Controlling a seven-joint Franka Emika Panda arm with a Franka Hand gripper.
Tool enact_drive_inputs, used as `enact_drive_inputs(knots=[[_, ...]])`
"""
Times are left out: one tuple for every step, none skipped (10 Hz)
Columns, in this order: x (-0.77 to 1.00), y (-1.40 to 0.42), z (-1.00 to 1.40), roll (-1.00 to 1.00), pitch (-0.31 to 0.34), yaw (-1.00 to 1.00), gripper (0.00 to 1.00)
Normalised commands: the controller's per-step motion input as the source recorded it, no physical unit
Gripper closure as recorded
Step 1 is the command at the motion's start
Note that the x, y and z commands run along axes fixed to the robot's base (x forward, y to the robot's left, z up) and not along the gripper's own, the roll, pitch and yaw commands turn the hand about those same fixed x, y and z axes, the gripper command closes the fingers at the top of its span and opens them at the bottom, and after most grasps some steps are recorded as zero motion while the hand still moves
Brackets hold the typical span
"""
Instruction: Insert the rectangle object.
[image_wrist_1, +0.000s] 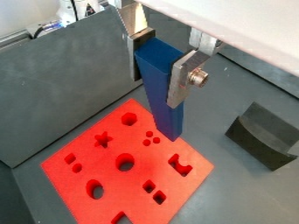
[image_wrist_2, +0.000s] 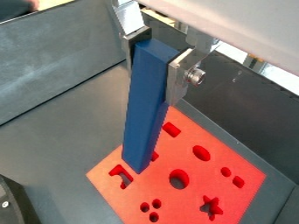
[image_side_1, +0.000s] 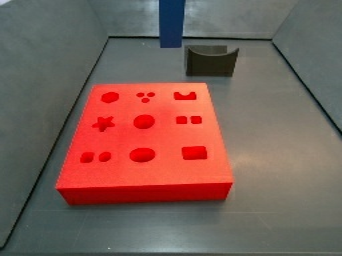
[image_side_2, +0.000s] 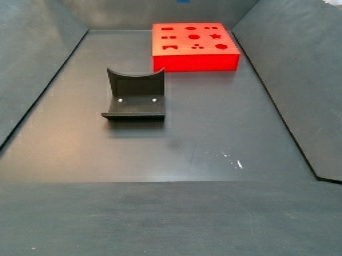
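My gripper (image_wrist_1: 158, 63) is shut on the rectangle object (image_wrist_1: 163, 92), a tall plain blue bar that hangs upright between the silver fingers (image_wrist_1: 184, 77); it shows the same way in a wrist view (image_wrist_2: 149, 96). The bar's lower end hangs above the red block (image_wrist_1: 126, 163) with its shaped holes, clear of its top face. In a side view only the bar's lower part (image_side_1: 171, 24) shows, above the floor behind the red block (image_side_1: 144, 140); the gripper is out of that frame. In a side view the red block (image_side_2: 195, 47) lies at the far end, with only the bar's tip showing at the top edge and the gripper out of view.
A dark grey notched block (image_side_1: 210, 60) stands on the floor behind the red block; it also shows in a side view (image_side_2: 134, 96) and a wrist view (image_wrist_1: 264, 133). Grey walls (image_side_1: 67, 80) enclose the dark floor on all sides.
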Motion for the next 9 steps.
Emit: enact_drive_inputs(knots=[[0.00, -0.30, -0.28, -0.03, -0.013, 0.11, 1.00], [-0.02, -0.13, -0.24, -0.09, -0.109, 0.01, 1.00], [-0.05, -1.00, -0.78, 0.00, -0.001, -0.01, 1.00], [0.00, -1.00, -0.83, 0.01, -0.024, 0.00, 1.00], [0.00, -1.00, -0.52, -0.12, -0.090, 0.00, 1.00], [0.07, -1.00, -0.49, -0.13, -0.079, 0.00, 1.00], [0.13, -0.91, -0.32, -0.23, -0.073, 0.00, 1.00], [0.17, -0.87, -0.24, -0.25, -0.060, 0.00, 1.00], [0.07, -0.74, -0.12, -0.35, -0.063, 0.00, 1.00]])
